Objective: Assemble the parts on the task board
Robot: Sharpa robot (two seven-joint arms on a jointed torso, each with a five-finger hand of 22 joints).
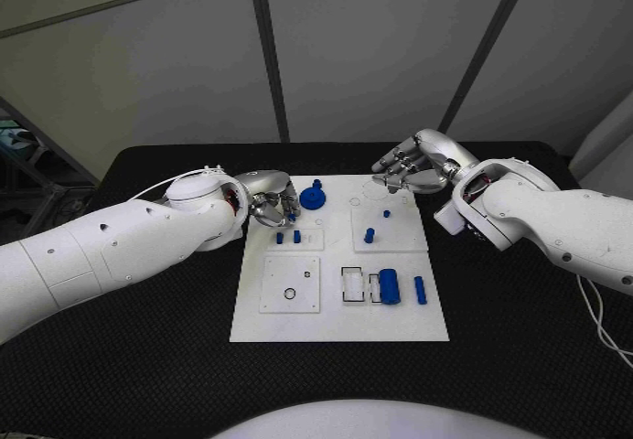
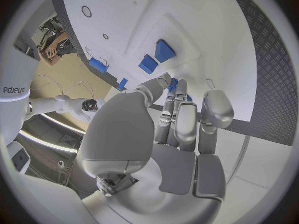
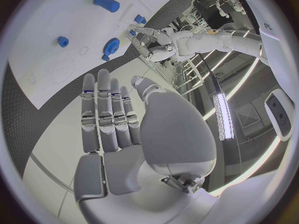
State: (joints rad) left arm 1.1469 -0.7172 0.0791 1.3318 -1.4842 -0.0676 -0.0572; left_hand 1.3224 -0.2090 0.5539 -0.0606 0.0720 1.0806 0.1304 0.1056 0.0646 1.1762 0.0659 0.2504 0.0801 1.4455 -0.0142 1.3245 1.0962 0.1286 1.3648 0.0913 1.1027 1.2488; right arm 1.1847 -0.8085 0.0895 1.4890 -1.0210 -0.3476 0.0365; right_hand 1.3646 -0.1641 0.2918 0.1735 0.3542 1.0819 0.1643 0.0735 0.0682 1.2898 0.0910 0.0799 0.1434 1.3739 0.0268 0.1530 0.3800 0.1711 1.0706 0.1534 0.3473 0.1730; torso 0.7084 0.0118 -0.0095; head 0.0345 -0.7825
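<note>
Board: the flat white rectangular task board (image 1: 340, 320) lies in the middle of the black table (image 1: 132, 366), long side running away from the robot.
Parts: a round blue gear-like piece (image 1: 313, 197) sits near the board's far left corner; two small blue pegs (image 1: 288, 237) stand just nearer than it; a short blue peg (image 1: 370, 235) stands in the middle; a thick blue cylinder (image 1: 391, 286) and a thin blue rod (image 1: 420, 290) lie side by side on the near right part.
Left hand: the silver left hand (image 1: 272, 207) is at the board's far left edge, just beside the gear-like piece, fingers bent toward the board; whether it grips anything I cannot tell.
Right hand: the silver right hand (image 1: 414, 170) is over the board's far right corner; in the right wrist view its fingers (image 3: 104, 117) lie straight and side by side, holding nothing.
</note>
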